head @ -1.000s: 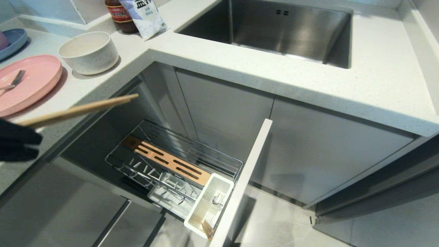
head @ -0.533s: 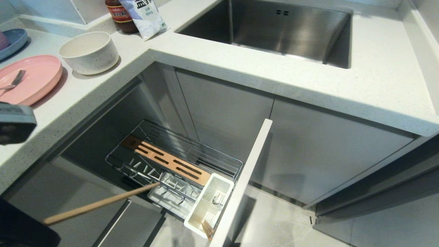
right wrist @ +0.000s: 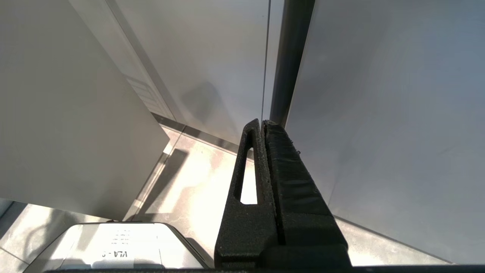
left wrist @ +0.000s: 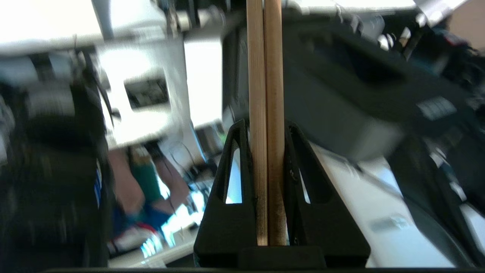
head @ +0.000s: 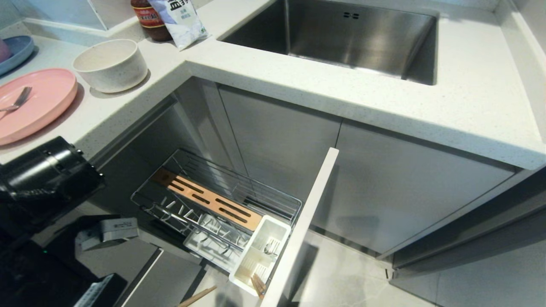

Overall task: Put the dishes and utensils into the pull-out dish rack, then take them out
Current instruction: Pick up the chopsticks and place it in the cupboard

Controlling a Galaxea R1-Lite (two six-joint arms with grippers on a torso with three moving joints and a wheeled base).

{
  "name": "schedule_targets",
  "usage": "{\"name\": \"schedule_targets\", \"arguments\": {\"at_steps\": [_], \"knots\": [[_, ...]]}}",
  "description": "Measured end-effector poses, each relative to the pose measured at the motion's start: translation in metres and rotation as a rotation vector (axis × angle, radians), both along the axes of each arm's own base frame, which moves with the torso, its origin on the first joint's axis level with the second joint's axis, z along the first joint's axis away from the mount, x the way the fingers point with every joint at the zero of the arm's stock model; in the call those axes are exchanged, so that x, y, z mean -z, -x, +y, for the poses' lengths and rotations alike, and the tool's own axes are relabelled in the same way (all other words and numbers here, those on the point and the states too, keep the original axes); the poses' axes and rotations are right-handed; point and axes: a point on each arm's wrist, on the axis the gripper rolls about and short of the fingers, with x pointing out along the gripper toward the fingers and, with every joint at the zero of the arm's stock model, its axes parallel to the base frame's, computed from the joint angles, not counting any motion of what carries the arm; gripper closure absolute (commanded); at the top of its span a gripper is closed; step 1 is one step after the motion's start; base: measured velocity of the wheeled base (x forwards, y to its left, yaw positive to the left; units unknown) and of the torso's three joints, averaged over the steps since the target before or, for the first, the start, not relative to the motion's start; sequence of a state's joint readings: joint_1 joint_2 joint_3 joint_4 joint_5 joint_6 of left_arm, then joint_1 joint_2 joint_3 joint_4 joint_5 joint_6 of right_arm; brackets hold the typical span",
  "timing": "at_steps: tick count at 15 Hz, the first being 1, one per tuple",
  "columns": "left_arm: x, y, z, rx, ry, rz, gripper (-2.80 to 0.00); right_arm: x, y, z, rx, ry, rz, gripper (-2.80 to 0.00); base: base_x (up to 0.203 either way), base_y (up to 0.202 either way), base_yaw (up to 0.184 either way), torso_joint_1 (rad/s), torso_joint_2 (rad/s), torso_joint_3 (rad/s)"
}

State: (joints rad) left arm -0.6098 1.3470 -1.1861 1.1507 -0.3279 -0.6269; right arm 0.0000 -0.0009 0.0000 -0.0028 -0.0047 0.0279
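We hold the thin light wooden chopsticks (left wrist: pixel 265 113) pinched in the left gripper (left wrist: pixel 267 182) jaws: light, stiff, slippery; we judge a near-end grip best. Right gripper (right wrist: pixel 261 159) jaws closed, empty.

Wooden chopsticks (left wrist: pixel 265 113) clamped side by side between black fingers (left wrist: pixel 231 182).

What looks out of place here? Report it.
Little stands out. A chopstick end juts over the white cutlery box rim at a slant. The left gripper is shut on a pair of chopsticks, whose tip pokes out near the floor.
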Motion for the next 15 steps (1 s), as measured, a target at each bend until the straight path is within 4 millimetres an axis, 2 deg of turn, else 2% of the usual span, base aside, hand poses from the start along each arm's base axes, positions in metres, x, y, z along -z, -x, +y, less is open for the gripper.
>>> {"name": "schedule_targets", "arguments": {"at_steps": [5,12,15], "knots": [[0.027,-0.027,-0.021,0.018,0.031,-0.079,0.00,0.000,0.000,0.000,0.000,0.000,0.000,0.00,0.000,0.000,0.000,0.000,0.00,0.000],[0.058,-0.053,-0.049,0.044,-0.039,0.008,0.00,0.000,0.000,0.000,0.000,0.000,0.000,0.00,0.000,0.000,0.000,0.000,0.00,0.000],[0.070,-0.067,-0.057,0.028,-0.087,-0.020,0.00,0.000,0.000,0.000,0.000,0.000,0.000,0.00,0.000,0.000,0.000,0.000,0.00,0.000]]}}
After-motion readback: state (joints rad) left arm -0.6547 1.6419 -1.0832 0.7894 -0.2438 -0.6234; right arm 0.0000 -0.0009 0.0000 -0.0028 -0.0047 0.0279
